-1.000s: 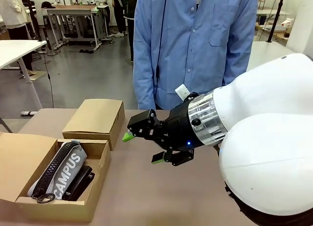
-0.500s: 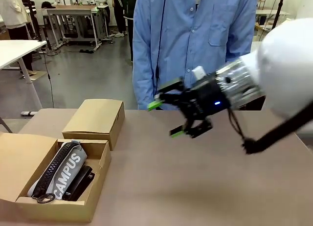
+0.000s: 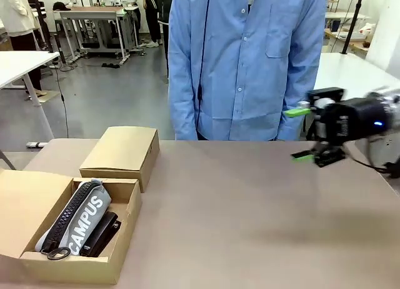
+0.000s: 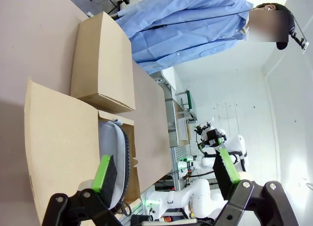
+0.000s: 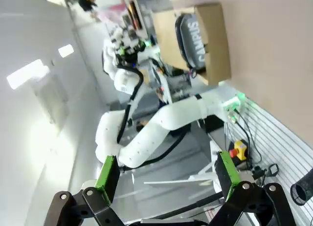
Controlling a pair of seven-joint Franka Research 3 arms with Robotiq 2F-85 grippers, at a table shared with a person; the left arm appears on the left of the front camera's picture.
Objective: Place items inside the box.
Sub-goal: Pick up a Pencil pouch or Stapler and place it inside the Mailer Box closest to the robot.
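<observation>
**Right arm raised at the far right, jaws apart**

The right gripper [image 3: 304, 134] is held above the table's right side, green pads spread, nothing between them. The left gripper [image 4: 166, 174] is likewise seen open and empty. A wide stretch of bare matte tan table [image 3: 250, 226] lies between. The light grey fabric zip pouch lettered CAMPUS [image 3: 84, 217] rests inside the open brown cardboard box [image 3: 75, 267] at the near left edge.

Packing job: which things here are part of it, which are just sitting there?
Job:
open box
grey CAMPUS pouch in the box
black item beside the pouch

Not in use:
closed box behind the open box
</observation>
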